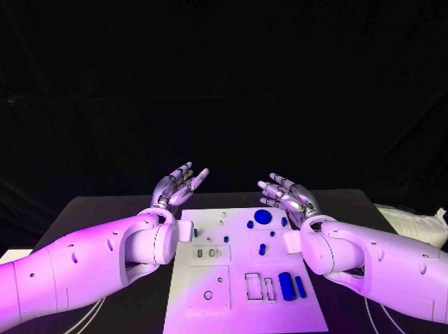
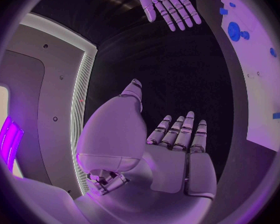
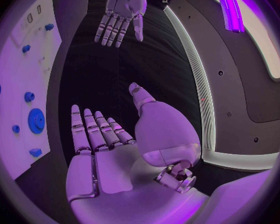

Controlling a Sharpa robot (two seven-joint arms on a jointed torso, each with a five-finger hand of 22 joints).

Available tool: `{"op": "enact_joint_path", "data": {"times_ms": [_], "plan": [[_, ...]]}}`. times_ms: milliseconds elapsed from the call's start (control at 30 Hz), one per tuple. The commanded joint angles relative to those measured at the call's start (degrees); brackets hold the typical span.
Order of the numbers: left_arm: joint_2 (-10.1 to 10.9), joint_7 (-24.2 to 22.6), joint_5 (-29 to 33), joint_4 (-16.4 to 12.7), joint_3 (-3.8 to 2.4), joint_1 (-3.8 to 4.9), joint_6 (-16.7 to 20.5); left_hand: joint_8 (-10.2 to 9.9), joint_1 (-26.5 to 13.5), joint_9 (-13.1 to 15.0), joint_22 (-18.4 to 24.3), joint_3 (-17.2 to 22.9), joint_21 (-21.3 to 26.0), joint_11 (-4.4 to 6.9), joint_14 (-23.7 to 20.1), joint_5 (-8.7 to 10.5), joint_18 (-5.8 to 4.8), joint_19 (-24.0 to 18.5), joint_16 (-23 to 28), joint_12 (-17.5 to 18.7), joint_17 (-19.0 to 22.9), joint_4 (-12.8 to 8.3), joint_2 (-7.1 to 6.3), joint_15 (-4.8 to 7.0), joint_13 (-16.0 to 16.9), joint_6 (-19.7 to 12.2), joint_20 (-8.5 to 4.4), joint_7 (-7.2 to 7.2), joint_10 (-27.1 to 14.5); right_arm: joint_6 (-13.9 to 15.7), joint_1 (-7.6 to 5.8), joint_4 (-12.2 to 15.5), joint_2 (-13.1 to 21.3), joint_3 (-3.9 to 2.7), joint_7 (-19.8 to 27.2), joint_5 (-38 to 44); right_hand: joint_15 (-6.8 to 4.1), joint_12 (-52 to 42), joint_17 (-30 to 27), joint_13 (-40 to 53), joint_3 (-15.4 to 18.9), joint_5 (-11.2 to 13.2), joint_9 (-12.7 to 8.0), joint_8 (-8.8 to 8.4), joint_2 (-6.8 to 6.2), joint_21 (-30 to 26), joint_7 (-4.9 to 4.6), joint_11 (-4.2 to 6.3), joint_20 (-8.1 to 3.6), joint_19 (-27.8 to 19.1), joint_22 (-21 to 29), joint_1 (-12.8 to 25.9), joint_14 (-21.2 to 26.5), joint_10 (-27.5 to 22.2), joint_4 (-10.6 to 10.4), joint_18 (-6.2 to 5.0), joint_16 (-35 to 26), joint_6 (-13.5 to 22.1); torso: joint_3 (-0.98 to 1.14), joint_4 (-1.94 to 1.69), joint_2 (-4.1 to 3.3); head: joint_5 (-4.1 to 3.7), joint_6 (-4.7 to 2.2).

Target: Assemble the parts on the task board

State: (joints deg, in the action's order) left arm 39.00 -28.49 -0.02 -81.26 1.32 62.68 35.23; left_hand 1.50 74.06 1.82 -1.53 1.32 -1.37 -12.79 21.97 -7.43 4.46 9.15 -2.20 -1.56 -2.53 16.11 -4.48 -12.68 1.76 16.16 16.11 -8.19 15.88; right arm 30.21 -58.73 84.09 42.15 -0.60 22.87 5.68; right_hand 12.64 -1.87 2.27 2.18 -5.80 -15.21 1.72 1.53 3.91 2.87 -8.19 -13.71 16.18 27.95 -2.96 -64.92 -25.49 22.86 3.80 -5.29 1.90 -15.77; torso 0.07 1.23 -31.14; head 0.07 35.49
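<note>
Above task board [image 1: 212, 278]: left hand [image 1: 177, 186], right hand [image 1: 289, 197] spread, empty; parts [image 1: 262, 217] unobstructed.

A dark surface [image 1: 104, 209] sits before a black curtain backdrop [image 1: 224, 83]. At the surface's far right corner rests a pale crumpled object [image 1: 417, 224], possibly a bag or cloth; details are unclear.

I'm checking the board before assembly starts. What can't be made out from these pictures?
- Task board, head view: the near edge is cut off by the picture's bottom; the left arm and right arm cover its side edges.
- Small parts, head view: too small to tell shape.
- Board, wrist views: a strip at the circle's rim, bent.
- Left hand and right hand: open, holding nothing.
</note>
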Motion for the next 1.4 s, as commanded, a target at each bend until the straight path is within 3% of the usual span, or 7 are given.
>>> {"op": "enact_joint_path", "data": {"times_ms": [33, 267, 433, 667, 833, 967, 1400], "plan": [[-0.12, -0.28, -0.89, 0.04, -0.03, 0.12, -3.72, 0.37, 2.32, 0.12, -0.15, 0.05, -0.36, -0.26, 0.90, -0.38, 0.89, 0.35, -0.28, -0.28, -0.13, 0.63, -0.08, -0.35, 0.13, 0.87, 0.78, -6.40, 0.87, -10.77, 0.19, -0.80, -0.40, -0.12, -4.28, 5.72, 0.25, -0.58, 0.22, 0.27, -0.50, -0.52, 0.27, 0.42, 0.36, 0.31, -7.66, -0.19, 0.54, 1.23, -0.20, -3.22, -2.28, 2.51, 0.98, -1.02, 0.58, -2.18, 0.00, 0.02, 0.00, 0.00, 0.00], [-0.12, -0.28, -0.89, 0.04, -0.03, 0.12, -3.72, 0.44, 2.37, 0.17, -0.21, 0.09, -0.46, -0.37, 1.40, -0.35, 0.96, 0.56, -0.40, -0.38, -0.22, 0.59, 0.09, -0.38, 0.20, 1.17, 0.77, -6.47, 1.40, -13.95, 0.40, -1.64, -0.78, -0.22, -5.63, 7.24, 0.41, -1.27, 0.69, 0.78, -1.09, -0.35, 0.83, 1.09, 0.99, 1.33, -7.83, -0.50, 0.49, 5.20, -0.77, -6.17, -10.45, 11.16, 3.82, -2.03, 1.20, -9.27, 0.00, 0.02, 0.00, 0.00, 0.00], [3.10, -1.47, 0.22, -2.14, -0.02, -0.02, -4.86, 0.85, 3.07, 0.44, -0.61, 0.27, -1.20, -0.77, 4.88, -0.23, 1.76, 2.18, -1.01, -0.76, -0.69, 0.35, 1.10, -0.59, 0.48, 3.62, 0.73, -6.67, 4.56, -8.87, 0.23, -2.52, 1.45, -0.49, -2.12, 18.42, -0.65, -1.98, 1.28, 1.30, -1.76, -0.24, 1.31, 1.69, 1.32, 3.36, -7.30, 0.27, 0.45, 12.16, -1.61, -7.91, -21.44, 21.17, 5.42, -3.23, 2.03, -16.91, -0.18, -0.13, -0.29, -0.43, 0.25], [6.10, -2.98, 1.22, -5.44, -0.02, 0.01, -5.44, 2.42, 4.96, 1.28, -3.99, -0.11, -7.69, -1.98, 21.56, -0.09, 3.11, 18.61, -4.61, -2.30, -2.51, -0.68, 2.79, -0.48, 1.33, 13.58, 0.56, -6.10, 17.37, -6.92, -0.43, -2.87, 2.26, -1.06, -1.42, 25.35, -2.67, -2.41, 1.37, 1.43, -3.59, 0.24, 1.84, 2.39, 1.29, 5.68, -5.93, 2.05, 0.30, 16.94, -1.99, -9.26, -29.74, 31.12, 6.95, -5.13, 2.41, -29.36, -0.36, -0.08, -1.32, -0.51, 0.01], [9.17, -3.39, 2.51, -8.43, -0.03, 0.11, -6.97, 4.14, 5.91, 2.04, -6.40, -0.90, -13.83, 0.50, 30.32, -0.07, 5.70, 31.90, -7.05, -4.58, -3.12, -1.90, 4.19, 2.39, 2.25, 24.83, 0.27, -6.28, 33.76, -5.88, -1.77, -3.02, 2.88, -1.35, -1.79, 31.91, -3.89, -2.15, 1.41, 1.37, -5.69, 0.67, 2.07, 2.43, 0.72, 7.34, -5.36, 2.96, -0.61, 20.35, -2.25, -9.63, -33.95, 34.62, 7.94, -5.32, 2.71, -36.03, -0.39, 0.04, -2.95, -0.65, -0.31], [11.48, -2.85, 3.76, -11.11, -0.04, 0.27, -8.97, 5.29, 6.39, 2.42, -7.36, -1.47, -16.94, 1.42, 36.23, -0.06, 6.12, 38.67, -8.49, -4.82, -3.65, -2.85, 5.13, 4.04, 2.00, 33.43, -1.09, -5.82, 37.77, -5.05, -2.91, -3.15, 3.57, -1.65, -3.46, 39.26, -5.26, -2.00, 1.46, 1.37, -7.96, 0.94, 2.09, 2.37, 0.05, 9.83, -4.84, 3.72, -2.41, 24.85, -3.01, -9.68, -37.86, 37.45, 8.70, -5.31, 3.15, -38.55, -0.51, -0.08, -4.23, -0.80, -0.67], [15.94, -1.07, 7.89, -20.29, -0.34, 1.04, -12.98, 3.89, 6.87, 1.97, -7.23, -2.49, -18.55, 2.55, 42.04, -0.09, 6.12, 44.91, -8.04, -3.28, -4.96, -4.75, 6.55, 5.60, 1.94, 36.66, -2.81, -5.09, 41.34, -7.57, -6.35, -2.60, 4.75, -2.46, -18.67, 71.50, -10.97, -1.73, 4.39, 1.44, -8.74, 4.29, 2.13, 2.38, -3.38, 27.65, -2.36, 7.33, -9.34, 34.56, -13.10, -11.85, -55.36, 45.37, 10.67, -5.00, 8.05, -43.90, -1.09, -1.39, -9.41, -2.26, -1.52]]}}
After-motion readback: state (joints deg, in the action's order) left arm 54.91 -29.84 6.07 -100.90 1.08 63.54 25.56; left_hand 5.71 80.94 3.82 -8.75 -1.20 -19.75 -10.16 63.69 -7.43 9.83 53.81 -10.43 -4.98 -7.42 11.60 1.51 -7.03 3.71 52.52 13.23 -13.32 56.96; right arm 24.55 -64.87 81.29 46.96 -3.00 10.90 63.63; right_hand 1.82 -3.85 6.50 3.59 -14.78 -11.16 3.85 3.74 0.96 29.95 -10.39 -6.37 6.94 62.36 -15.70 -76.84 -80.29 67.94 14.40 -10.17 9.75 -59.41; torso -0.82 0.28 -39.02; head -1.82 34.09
